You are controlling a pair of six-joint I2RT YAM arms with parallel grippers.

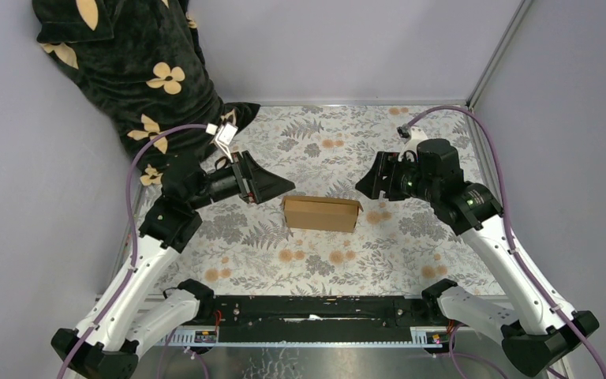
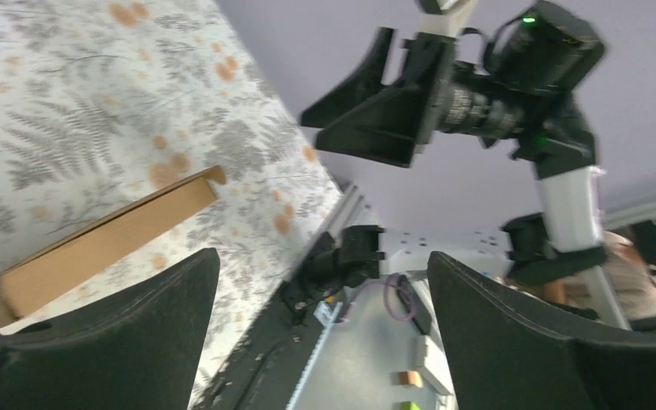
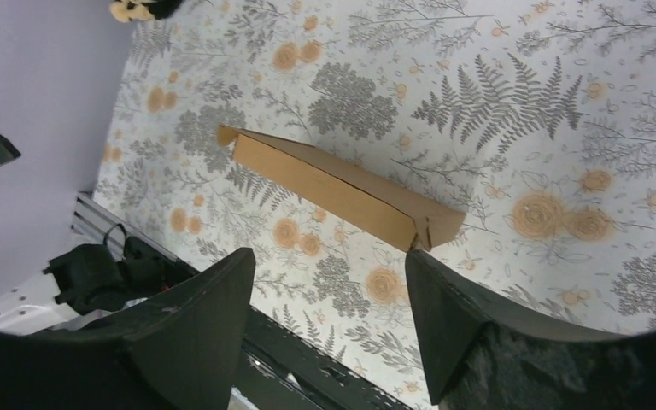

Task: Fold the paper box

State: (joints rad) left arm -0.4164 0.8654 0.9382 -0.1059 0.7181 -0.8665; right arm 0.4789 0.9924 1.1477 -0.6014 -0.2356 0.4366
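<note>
The table [image 1: 237, 246] has a cover with grey leaves and orange flowers all over it. Plain pale purple walls stand around it: a back wall [image 1: 347, 47] at 12 o'clock, a left wall [image 1: 24, 205] at 9 o'clock and a right wall [image 1: 580, 110] at 3 o'clock. A thin silver post [image 1: 499, 55] runs up the corner at 1 o'clock. At 11 o'clock a dark cloth [image 1: 130, 75] with yellow flowers hangs down to the table. A black rail [image 1: 316, 304] lies along the table edge at 6 o'clock, with a shiny metal sheet [image 1: 308, 362] just past it. The light is soft and even.

The paper box [image 1: 321, 213] is brown, the table [image 1: 410, 260] grey-ferned with orange blooms.
</note>
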